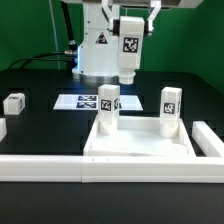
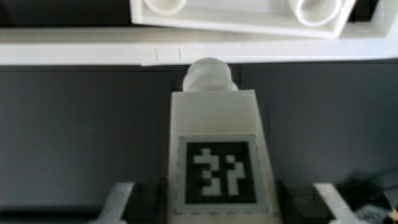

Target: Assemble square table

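White rail (image 1: 40, 165) fronts a white slab (image 1: 140, 144) bearing two upright tagged legs (image 1: 109, 103).

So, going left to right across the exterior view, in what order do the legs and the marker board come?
Loose leg lying on the table → marker board → left upright leg → leg held in the jaws → right upright leg.
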Robot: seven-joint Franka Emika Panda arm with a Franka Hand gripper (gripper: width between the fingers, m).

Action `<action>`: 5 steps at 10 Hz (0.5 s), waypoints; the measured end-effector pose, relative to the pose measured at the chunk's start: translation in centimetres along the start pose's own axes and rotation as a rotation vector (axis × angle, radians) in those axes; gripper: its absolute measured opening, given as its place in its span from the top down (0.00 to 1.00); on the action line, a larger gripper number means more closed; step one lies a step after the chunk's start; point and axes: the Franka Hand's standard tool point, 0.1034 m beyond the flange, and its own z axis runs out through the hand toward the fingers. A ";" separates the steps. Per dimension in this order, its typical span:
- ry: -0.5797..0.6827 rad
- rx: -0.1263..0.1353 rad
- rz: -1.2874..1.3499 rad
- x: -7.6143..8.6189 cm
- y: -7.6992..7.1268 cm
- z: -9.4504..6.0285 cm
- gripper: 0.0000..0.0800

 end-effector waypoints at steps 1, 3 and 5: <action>0.062 0.010 -0.002 0.1 -0.2 0.1 0.64; 0.159 0.046 0.043 -1.2 -2.8 1.5 0.64; 0.131 0.065 0.049 -1.6 -6.5 3.3 0.64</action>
